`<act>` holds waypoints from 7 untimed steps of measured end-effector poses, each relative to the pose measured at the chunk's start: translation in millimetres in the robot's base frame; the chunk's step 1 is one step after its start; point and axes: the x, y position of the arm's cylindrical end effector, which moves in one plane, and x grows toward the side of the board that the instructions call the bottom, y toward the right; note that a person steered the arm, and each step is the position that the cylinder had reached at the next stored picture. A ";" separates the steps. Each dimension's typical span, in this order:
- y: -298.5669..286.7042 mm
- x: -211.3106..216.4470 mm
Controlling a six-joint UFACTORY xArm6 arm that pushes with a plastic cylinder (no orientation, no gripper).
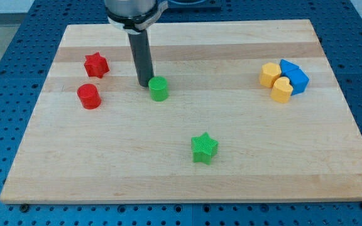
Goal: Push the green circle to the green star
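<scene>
At the view's top: the arm's grey housing (135, 12) is cut off by the frame edge, so only its lowest part and the dark rod show.
Hard to make out: the blue blocks (293, 76) sit packed together behind the yellow ones; their shapes and count cannot be told apart surely.
My tip (144, 85): a bare rod end with nothing to open or close, holding nothing; it stands just beside the green circle (159, 88), on that block's left and slightly above, seemingly touching.
Green circle: near the board's middle, well apart from the green star (204, 147), which lies below it and to the right.
Surface: pale wooden board (181, 182) on a blue perforated table (5, 37).
Count: two green blocks; two red, a red star (96, 64) above a red circle (88, 96) at the left; two yellow blocks (276, 82) at the right, touching the blue.
</scene>
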 end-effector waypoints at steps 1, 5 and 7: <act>17.5 0.0; 53.5 59.2; 53.5 101.8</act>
